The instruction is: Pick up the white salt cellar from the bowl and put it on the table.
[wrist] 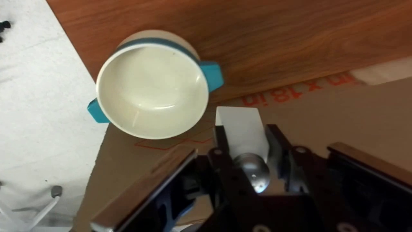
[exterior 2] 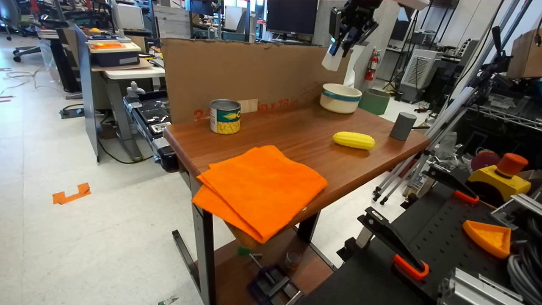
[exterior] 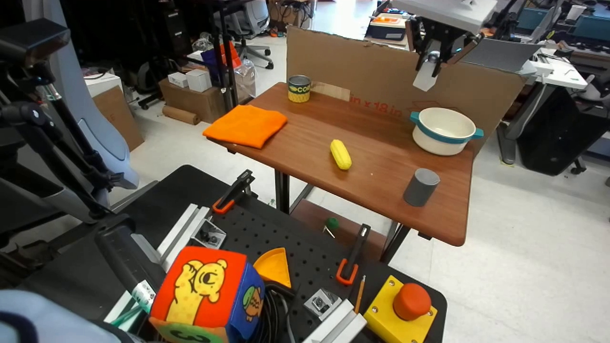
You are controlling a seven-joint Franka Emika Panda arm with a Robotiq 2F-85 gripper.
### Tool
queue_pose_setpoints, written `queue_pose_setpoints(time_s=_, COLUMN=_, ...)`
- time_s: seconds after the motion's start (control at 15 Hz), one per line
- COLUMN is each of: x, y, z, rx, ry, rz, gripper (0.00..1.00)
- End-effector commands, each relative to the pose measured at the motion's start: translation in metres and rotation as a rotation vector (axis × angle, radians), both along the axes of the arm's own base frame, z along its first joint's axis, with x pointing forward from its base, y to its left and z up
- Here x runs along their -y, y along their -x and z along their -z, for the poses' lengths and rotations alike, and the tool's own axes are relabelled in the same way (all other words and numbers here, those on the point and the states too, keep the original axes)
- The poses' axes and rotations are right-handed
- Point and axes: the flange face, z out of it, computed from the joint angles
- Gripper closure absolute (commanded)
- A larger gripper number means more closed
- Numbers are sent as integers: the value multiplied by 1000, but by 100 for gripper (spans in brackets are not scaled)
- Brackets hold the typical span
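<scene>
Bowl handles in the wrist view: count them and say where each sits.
2: one teal handle at the right of the bowl, the other handle at its lower left. None looks hidden.

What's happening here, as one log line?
Gripper: holding white salt cellar aloft | Cellar: outside bowl | Bowl: on table | Placement: pending

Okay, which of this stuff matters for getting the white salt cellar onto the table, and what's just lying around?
For the job:
white salt cellar, held in the air
gripper, closed on it
bowl, which the cellar is clear of
table, where it should go

Just lying about:
orange cloth
corn can
yellow corn cob
grey cylinder
picture cube
pencil
</scene>
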Motion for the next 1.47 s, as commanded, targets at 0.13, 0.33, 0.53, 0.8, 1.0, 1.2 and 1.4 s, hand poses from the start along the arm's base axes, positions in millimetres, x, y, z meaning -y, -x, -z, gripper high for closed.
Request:
queue_pose_setpoints(time_s=0.13, x=-64, y=66, z=-8, rx=-20, ry=-28, rz=-212, gripper=83)
queue_pose_setpoints(time_s=0.33, x=-98, y=60, z=3, rx=-50, ry=-28, rz=-248, gripper=83)
queue_pose_setpoints(time_s=0.53, x=-117, y=43, z=19, rx=-73, ry=-21, rz=-234, gripper=83)
queue_pose_setpoints(time_s=0.8, x=-125, y=15, z=54, rx=-122, ry=17, rz=-184, gripper=83)
queue_pose_setpoints(time_s=1.0, x=-130, y=-6, z=85, rx=-150, ry=64, rz=-155, gripper=83)
queue_pose_setpoints(time_s=1.2, x=-142, y=-21, z=108, rx=-175, ry=78, rz=-137, gripper=83)
queue_pose_setpoints(time_s=1.4, x=-152, y=-26, z=121, rx=-201, ry=90, rz=-133, gripper=54)
